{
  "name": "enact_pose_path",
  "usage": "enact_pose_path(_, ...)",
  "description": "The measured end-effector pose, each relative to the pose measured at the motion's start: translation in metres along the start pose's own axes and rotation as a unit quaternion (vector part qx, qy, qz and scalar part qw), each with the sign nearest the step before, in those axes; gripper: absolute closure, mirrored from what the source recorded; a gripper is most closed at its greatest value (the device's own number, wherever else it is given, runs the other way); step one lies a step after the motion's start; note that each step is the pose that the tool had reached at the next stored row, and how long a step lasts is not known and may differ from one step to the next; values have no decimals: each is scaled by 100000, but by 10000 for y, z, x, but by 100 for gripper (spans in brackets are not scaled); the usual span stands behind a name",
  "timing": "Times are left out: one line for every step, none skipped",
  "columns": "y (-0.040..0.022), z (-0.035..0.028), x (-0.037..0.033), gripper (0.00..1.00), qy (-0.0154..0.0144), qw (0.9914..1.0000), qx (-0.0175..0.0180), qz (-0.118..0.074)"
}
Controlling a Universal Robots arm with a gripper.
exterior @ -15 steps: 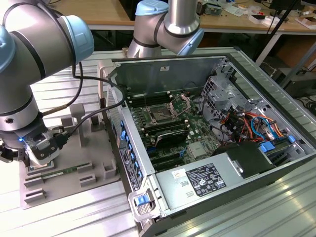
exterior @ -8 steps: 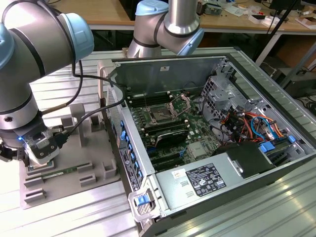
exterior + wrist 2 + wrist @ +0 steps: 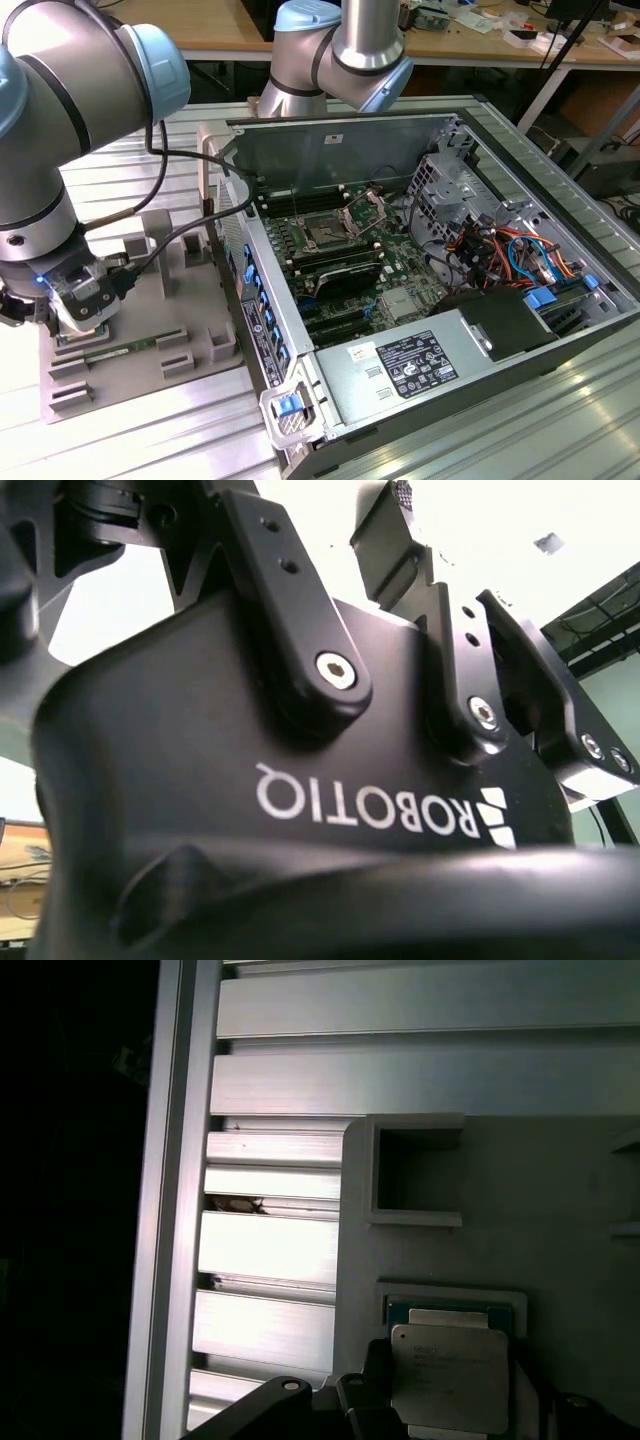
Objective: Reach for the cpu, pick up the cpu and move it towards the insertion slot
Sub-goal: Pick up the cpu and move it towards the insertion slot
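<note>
First wrist view shows the gripper [image 3: 448, 1392] clamped on opposite edges of the cpu [image 3: 447, 1360], likely to keep it flat, at its pocket in the grey fixture plate [image 3: 560, 1210], while the exterior view puts the insertion slot [image 3: 325, 235] well apart.

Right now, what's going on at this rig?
One robot arm has its gripper down over the grey fixture plate, on the exterior view's left, beside the open metal computer case. In the first wrist view the small flat whitish-silver square cpu sits right at the gripper, over the plate. Whether it is gripped can't be told. The square dark silver-framed insertion slot on the green motherboard lies well apart from it.
</note>
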State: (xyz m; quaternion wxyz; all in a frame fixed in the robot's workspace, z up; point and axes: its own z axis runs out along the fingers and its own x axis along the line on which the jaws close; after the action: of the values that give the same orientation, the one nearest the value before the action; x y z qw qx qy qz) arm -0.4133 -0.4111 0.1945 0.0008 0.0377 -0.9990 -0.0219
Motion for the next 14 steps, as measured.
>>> enact_pose_path(0, -4, 0, 45, -3, 100000, -15, 2)
enact_pose_path(0, -5, 0, 45, -6, 100000, -33, 0)
enact_pose_path(0, -8, 0, 45, -4, 100000, -49, 2)
enact_pose_path(1, -11, 0, 45, -3, 100000, -65, 2)
enact_pose_path(1, -11, 0, 45, -11, 100000, -92, 1)
enact_pose_path(1, -14, 0, 45, -8, 100000, -107, 1)
enact_pose_path(1, -17, 0, 45, -5, 100000, -116, 1)
enact_pose_path(1, -21, 0, 45, -4, 100000, -122, 0)
enact_pose_path(1, -25, 0, 45, -6, 100000, -131, 0)
enact_pose_path(1, -28, 0, 45, -9, 100000, -136, 2)
enact_pose_path(1, -31, 0, 45, -13, 100000, -139, 1)
enact_pose_path(2, -34, 0, 45, -11, 100000, -142, 1)
enact_pose_path(2, -38, 0, 45, -18, 100000, -151, 0)
enact_pose_path(2, -39, 0, 45, -17, 100000, -152, 3)
